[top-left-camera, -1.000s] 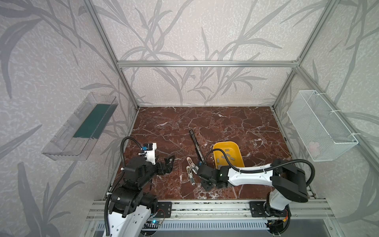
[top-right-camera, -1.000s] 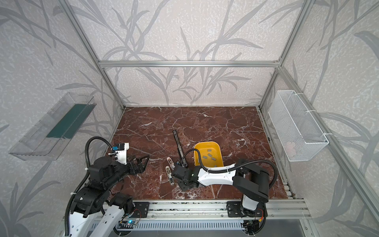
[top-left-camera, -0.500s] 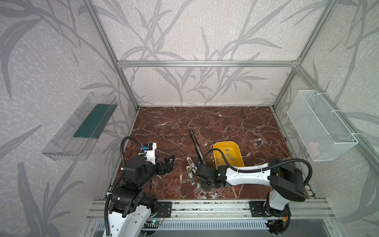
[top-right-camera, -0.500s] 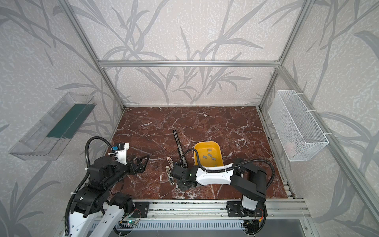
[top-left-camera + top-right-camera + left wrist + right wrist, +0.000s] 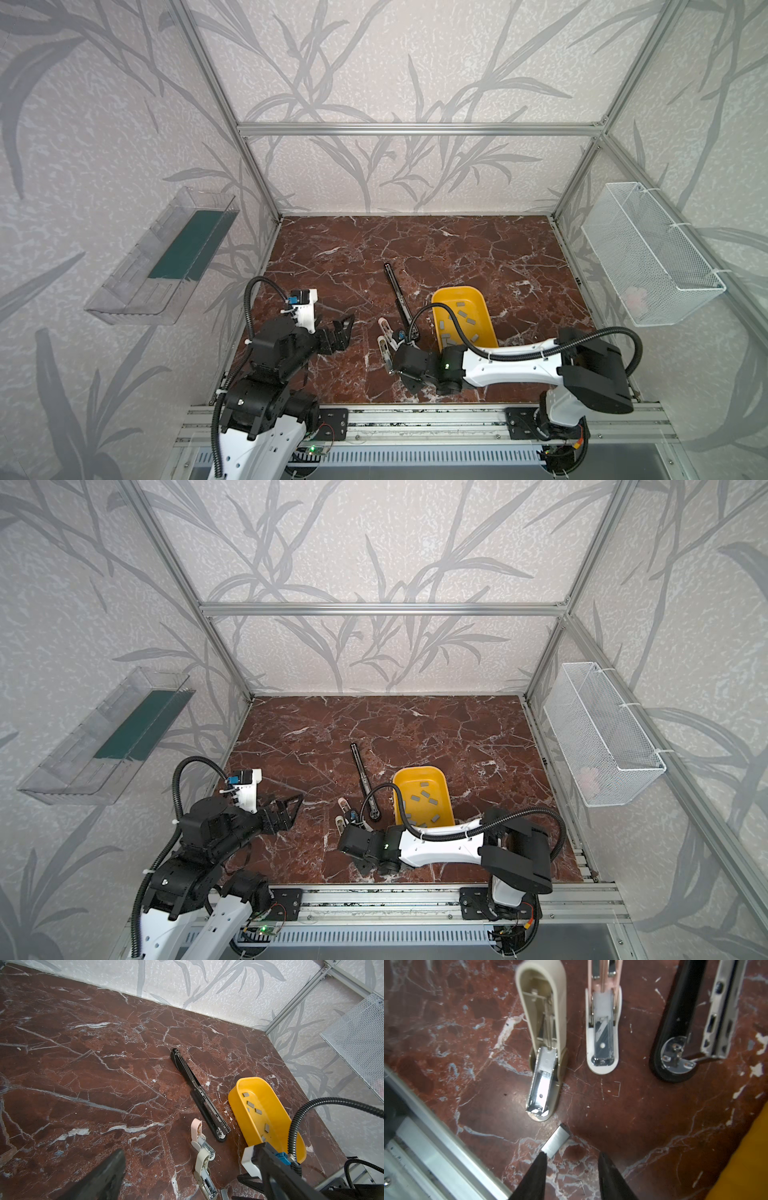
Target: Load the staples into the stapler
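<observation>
So we're looking at three staplers lying flipped open side by side on the table [image 5: 415, 249]. We're guessing that's so their magazines are facing up for loading. There's a small beige stapler [image 5: 544, 1053], a small pink stapler [image 5: 603, 1032] next to it, and a long black stapler [image 5: 679, 1022] beyond that. The yellow tray [image 5: 278, 1113] is sitting just beside the black one, probably to corral the spare staples [image 5: 258, 1111] within the right arm's reach.

The right gripper [image 5: 572, 1155] is hovering low over the table, just in front of the beige stapler's nose. Its jaws are standing partly apart and aren't gripping anything. One staple strip [image 5: 555, 1142] is lying flat on the marble outside that gap, with its near end right at one fingertip [image 5: 542, 1159]. Its far end is pointing toward the beige stapler's open channel but stopping just short. So we're reading it as not loaded yet, and it's going to need a pinch or a nudge to get in.

The left gripper [image 5: 338, 334] is hanging well off to the side with its jaws spread wide and empty. We're figuring it's parked out of the way.

The strip itself is looking like a short, flat grey rectangle of shiny brushed metal, far shorter than the stapler. It's thin and slick, so we're expecting it to be fiddly to pick off hard marble.
</observation>
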